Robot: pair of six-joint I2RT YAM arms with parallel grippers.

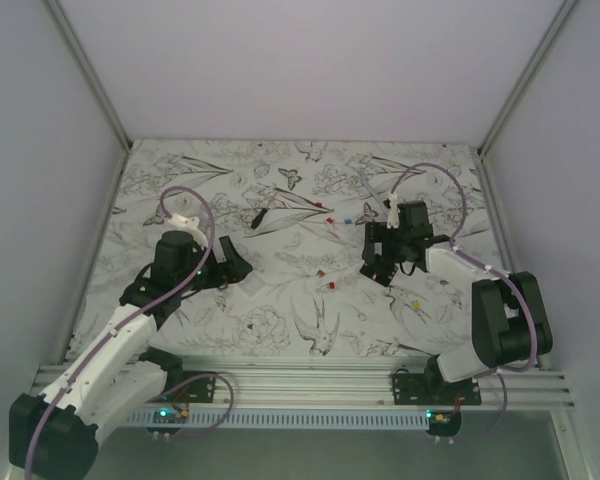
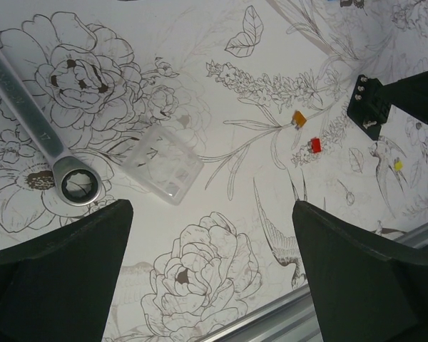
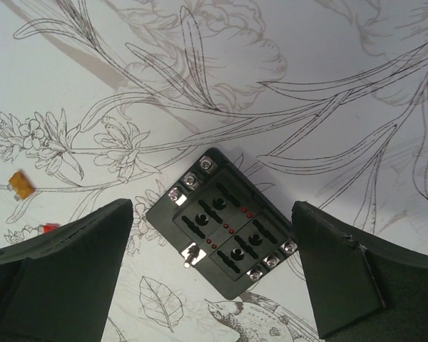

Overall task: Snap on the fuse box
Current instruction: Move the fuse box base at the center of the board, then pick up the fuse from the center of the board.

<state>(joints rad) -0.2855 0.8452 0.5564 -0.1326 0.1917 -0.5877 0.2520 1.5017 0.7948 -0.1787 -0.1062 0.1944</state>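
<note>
A small black square plastic fuse box, its top face marked with slots, small red spots and silver screw terminals, is seen lying flat on the flower-printed white tabletop, in the right half and about midway between the near and far edges. It is framed by the right gripper, whose jaws are spread wide on either side of it; no contact with the box is visible, and nothing is grasped. The left gripper is likewise spread wide and empty, held over the left half of the tabletop. Beyond its fingers, a clear square plastic cover is seen just beside the ring end of a silver metal wrench. A small orange fuse and a red fuse are scattered loose between the two grippers, and a yellow fuse lies to the right of the fuse box, toward the near edge.
</note>
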